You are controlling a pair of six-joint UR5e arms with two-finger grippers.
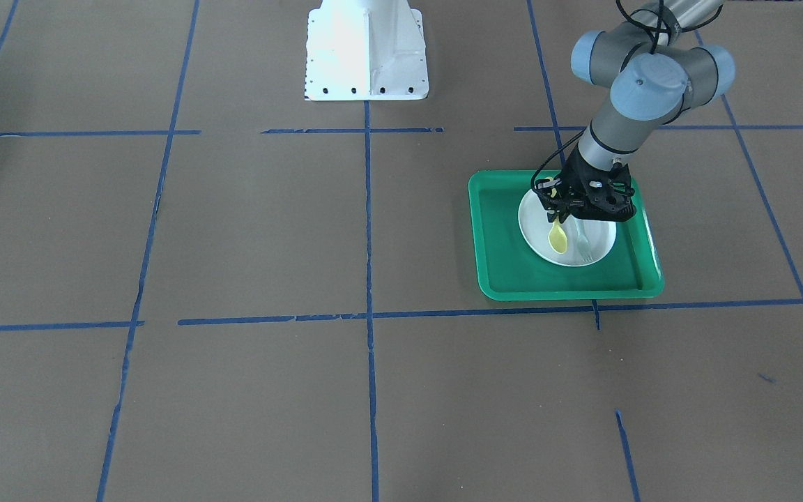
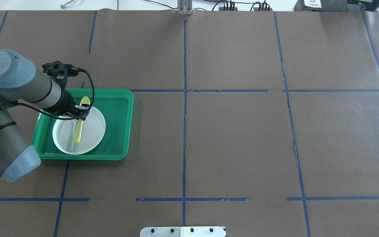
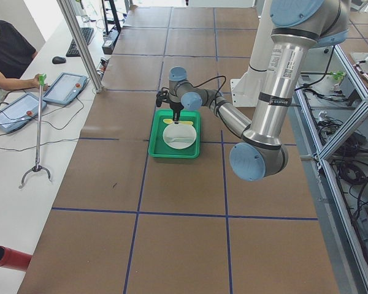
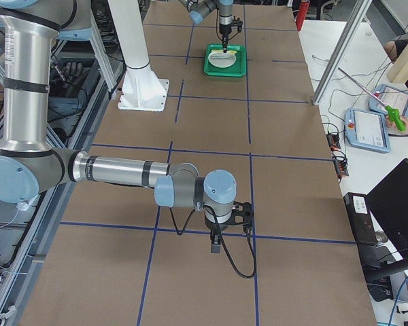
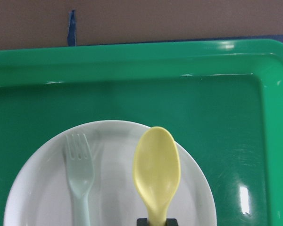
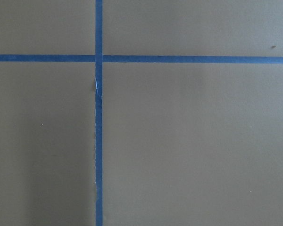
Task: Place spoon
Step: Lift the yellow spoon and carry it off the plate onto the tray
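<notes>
The small yellow spoon (image 5: 156, 172) sits in my left gripper (image 5: 155, 221), which is shut on its handle. The spoon's bowl points away from the wrist, over the far part of the white plate (image 5: 113, 188). It looks lifted a little above the plate. From the front, the spoon (image 1: 558, 238) hangs below the gripper (image 1: 560, 213); from overhead, the spoon (image 2: 77, 130) runs across the plate (image 2: 94, 128) under the gripper (image 2: 79, 114). My right gripper (image 4: 216, 243) shows only in the exterior right view, low over bare table; I cannot tell whether it is open or shut.
The plate lies in a green tray (image 1: 499, 279) with a raised rim (image 2: 120, 131). A pale grey-green fork (image 5: 79, 181) lies on the plate beside the spoon. The white robot base (image 1: 366, 49) stands at the table's edge. Blue tape lines cross the brown table.
</notes>
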